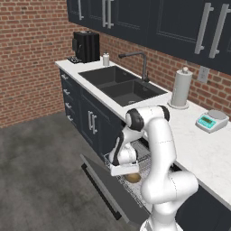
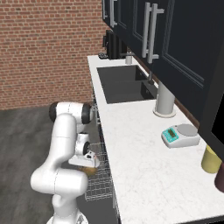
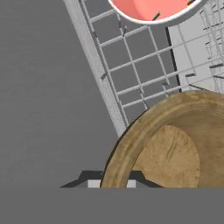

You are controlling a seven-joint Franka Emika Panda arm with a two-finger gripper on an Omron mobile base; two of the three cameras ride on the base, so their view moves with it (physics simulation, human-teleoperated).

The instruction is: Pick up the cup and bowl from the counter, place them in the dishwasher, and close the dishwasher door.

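Bowl: we hold the bowl (image 3: 170, 153) by its rim, low over the dishwasher (image 1: 135, 180) rack (image 3: 135, 65), its open side facing the hand camera
Fingers: we see the gripper (image 1: 127, 173) closed narrowly on the bowl's near rim; the fingertips (image 3: 92, 183) barely show beneath the wood
Cup: the cup (image 3: 153, 8) already sits in the rack, red inside up, beyond the bowl along the wire grid and apart from it
Key relation: the bowl hangs right at the fingers, with the rack floor just behind it; we judge that free wire squares lie between bowl and cup, so the set-down spot is straight ahead of the grip
Edges: the rack's outer rail runs just beside the bowl's rim, and past it is the open dishwasher door (image 1: 108, 185); we would keep the bowl inside that rail
Room: upright tines stand on the rack's far side
Counter: the counter (image 2: 144, 162) holds two other cups but no bowl
Left to do: release the bowl, withdraw, shut the door
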